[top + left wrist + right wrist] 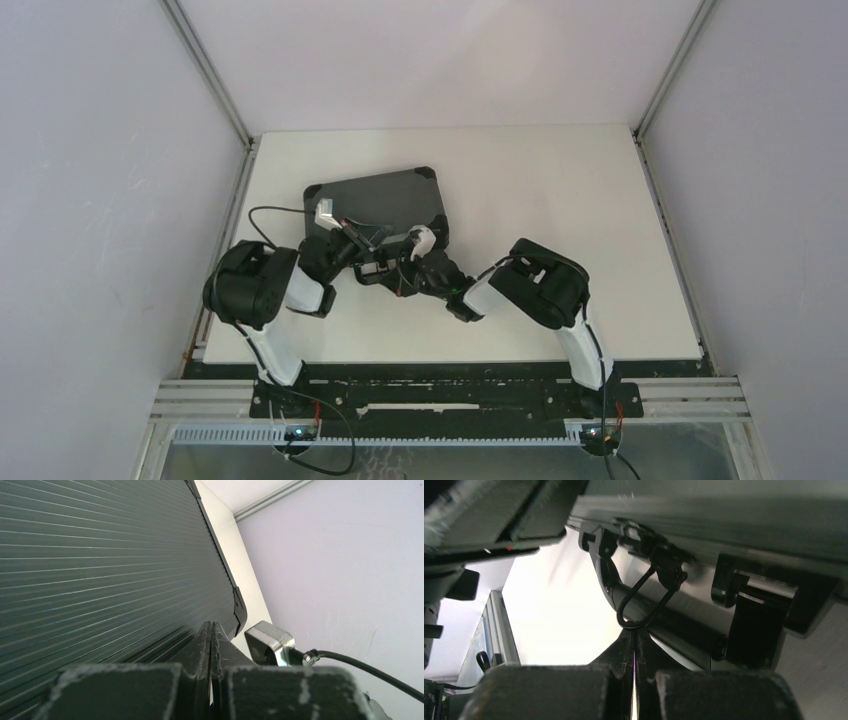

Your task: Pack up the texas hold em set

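Note:
The texas hold em set shows only as its black briefcase (378, 197), which lies closed on the white table with its ribbed lid (100, 565) up. My left gripper (372, 236) is shut and empty, its tips (212, 626) just over the lid's near edge around its middle. My right gripper (392, 272) is also shut and sits at the case's front side. Its tips (634, 634) touch the bottom of a thin black wire loop (644, 602) that hangs by the carry handle (684, 627). A black latch (764, 610) is to the right.
The white table (560, 200) stretches to the right of and behind the case, with grey walls on three sides. A silver bracket with a black cable (269, 640) juts out beside my left fingers. The two arms' wrists crowd together at the case's front edge.

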Tool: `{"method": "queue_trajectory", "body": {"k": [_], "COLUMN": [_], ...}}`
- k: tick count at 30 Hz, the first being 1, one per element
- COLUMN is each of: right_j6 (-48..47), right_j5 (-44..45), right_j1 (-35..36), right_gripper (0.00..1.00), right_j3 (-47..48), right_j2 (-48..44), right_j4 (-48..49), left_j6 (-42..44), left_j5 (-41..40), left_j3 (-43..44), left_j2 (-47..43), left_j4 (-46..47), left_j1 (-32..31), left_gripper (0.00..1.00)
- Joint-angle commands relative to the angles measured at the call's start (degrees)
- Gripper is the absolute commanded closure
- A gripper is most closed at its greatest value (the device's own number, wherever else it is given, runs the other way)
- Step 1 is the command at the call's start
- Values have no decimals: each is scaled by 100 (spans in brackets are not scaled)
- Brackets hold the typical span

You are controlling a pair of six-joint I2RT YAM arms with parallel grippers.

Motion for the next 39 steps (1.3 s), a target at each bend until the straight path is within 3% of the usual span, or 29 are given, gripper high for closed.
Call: {"method": "queue_trajectory", "body": {"k": [1,5,10,12,20,28,33,39], "right_j6": [-413,-455,-779,-522,-906,-1250,-1340,-1464], "right_j5": [476,222,18,-471,4,171,207,301], "right_j1": [-323,-435,-900,-1146,-840,-727,-718,-683], "right_gripper": [100,100,100,100,100,100,100,100], "right_j3": [248,624,1820,2161,1408,2066,2225,2217], "right_j2": [-187,-60,272,386,-121,187,251,178], "right_j4": [11,-96,-792,-775,-558,-1367,-1537,-1630], "left_j6": [516,507,529,525,491,498,481,458], "left_j5": [-651,-667,-697,-669,-650,-652,-593,-551], "left_j3": [-258,-252,-263,-253,-228,-360,-788,-969], "left_j2": [530,567,629,678,770,604,315,-124], "left_j4": [-1823,-1814,-1814,-1818,-1722,-1669,-1028,-963], "left_j1": [207,208,217,216,223,219,202,204], "left_gripper": [100,100,100,100,100,100,100,100]}}
